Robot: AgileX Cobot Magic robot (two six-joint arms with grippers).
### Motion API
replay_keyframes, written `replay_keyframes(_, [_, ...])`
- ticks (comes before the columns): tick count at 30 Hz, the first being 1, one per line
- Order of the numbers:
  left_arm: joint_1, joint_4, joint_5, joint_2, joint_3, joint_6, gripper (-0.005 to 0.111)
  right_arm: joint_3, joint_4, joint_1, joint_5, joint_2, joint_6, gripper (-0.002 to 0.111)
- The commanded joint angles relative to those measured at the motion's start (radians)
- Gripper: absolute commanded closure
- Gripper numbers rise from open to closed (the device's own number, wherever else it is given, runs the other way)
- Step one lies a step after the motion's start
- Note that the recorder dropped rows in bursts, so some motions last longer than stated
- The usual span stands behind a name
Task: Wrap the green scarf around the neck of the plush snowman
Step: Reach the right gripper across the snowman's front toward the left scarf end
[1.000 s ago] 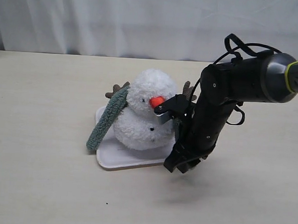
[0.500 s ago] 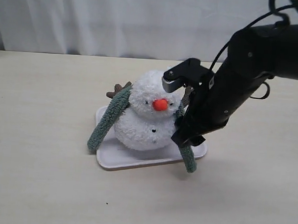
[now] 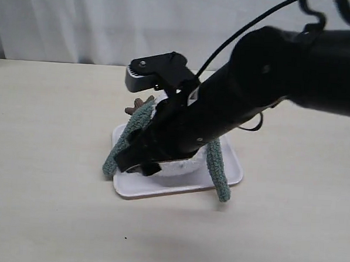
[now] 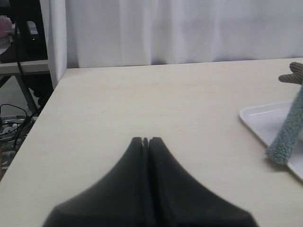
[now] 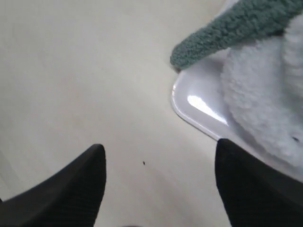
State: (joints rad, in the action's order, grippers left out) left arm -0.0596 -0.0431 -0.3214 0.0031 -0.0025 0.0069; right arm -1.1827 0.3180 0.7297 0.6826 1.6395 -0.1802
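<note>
The green scarf is draped behind the plush snowman's neck. One end hangs down the left side and the other end hangs over the tray's right front. My right arm crosses in front of the plush snowman and hides nearly all of it, neck included. The right gripper is raised over the tray's left front, open and empty. In the right wrist view the gripper frames bare table, with the scarf end and the snowman's body beside it. The left gripper is shut, far from the scarf end.
The snowman stands on a white tray on a pale wooden table. A brown twig arm sticks out at the back left. A white curtain hangs behind the table. The table edge and some cables show in the left wrist view.
The right arm swung from the snowman's right side across its front to the left, and now covers the toy. The scarf's right end now hangs free over the tray.
</note>
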Motion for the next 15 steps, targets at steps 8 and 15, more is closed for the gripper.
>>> replay_keyframes(8, [0.000,0.002,0.013,-0.003,0.003,-0.002,0.107,-0.003,0.138,0.081,-0.375,0.301,0.110,0.042])
replay_keyframes(15, [0.000,0.002,0.013,-0.003,0.003,-0.002,0.107,-0.003,0.185,0.133,-0.596,0.389,0.124,0.042])
